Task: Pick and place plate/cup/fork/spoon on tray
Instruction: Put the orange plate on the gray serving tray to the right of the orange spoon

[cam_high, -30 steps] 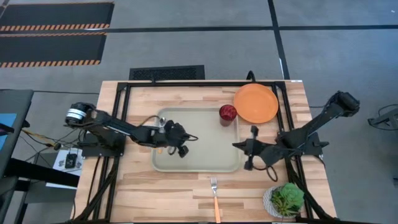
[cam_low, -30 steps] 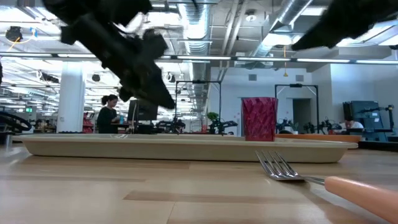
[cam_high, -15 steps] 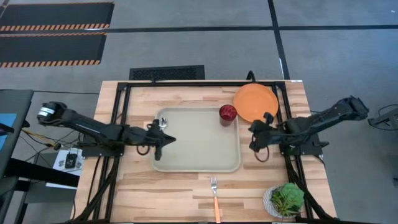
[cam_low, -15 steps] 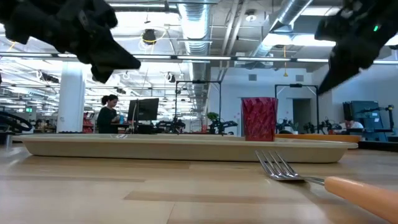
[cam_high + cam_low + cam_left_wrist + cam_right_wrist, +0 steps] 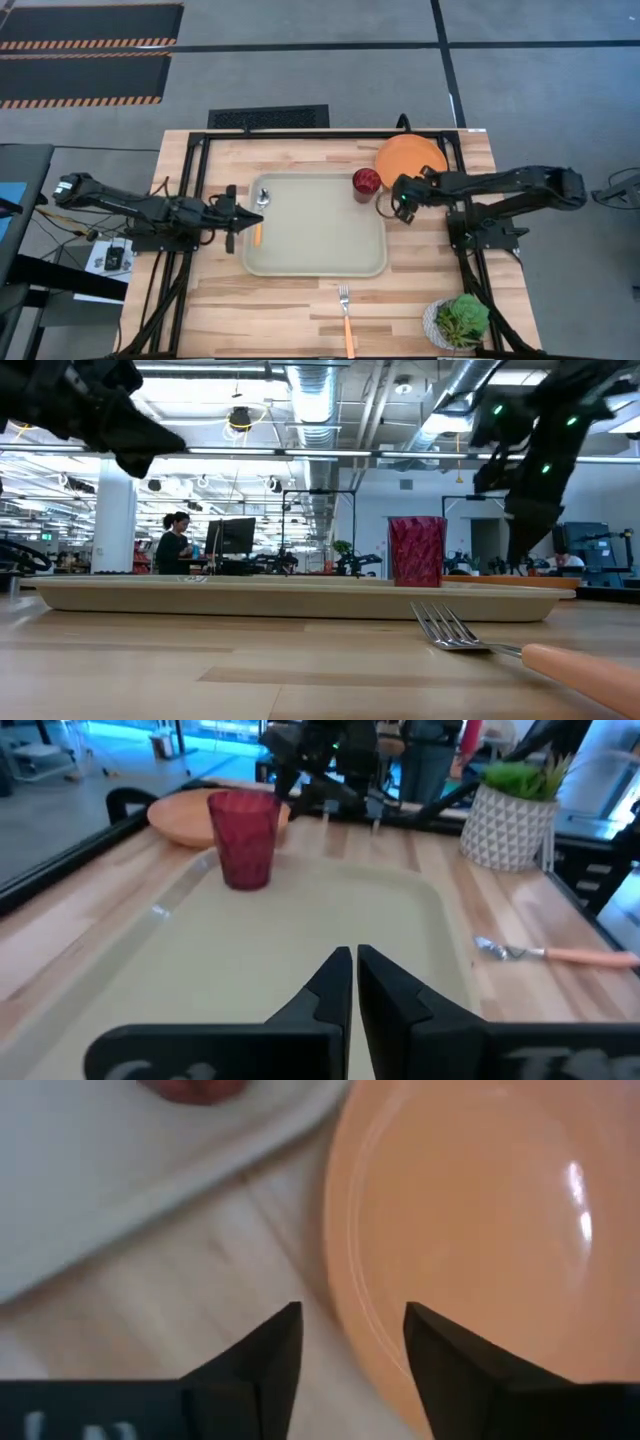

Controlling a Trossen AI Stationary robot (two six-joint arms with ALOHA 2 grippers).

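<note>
Hovering R tool [image 5: 400, 203] beside plate [image 5: 412, 160]

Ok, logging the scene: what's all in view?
tray: one, pale grey-green, centre of table
cup: one, dark red, on tray's far right corner
spoon: one, orange handle, on tray by left rim
plate: one, orange, on table right of cup
fork: one, orange handle, on table before tray
plant pot: one, white, near right corner
people: at least two, room behind
left claw: shut, at tray's left rim
right claw: open, over plate's edge
</note>
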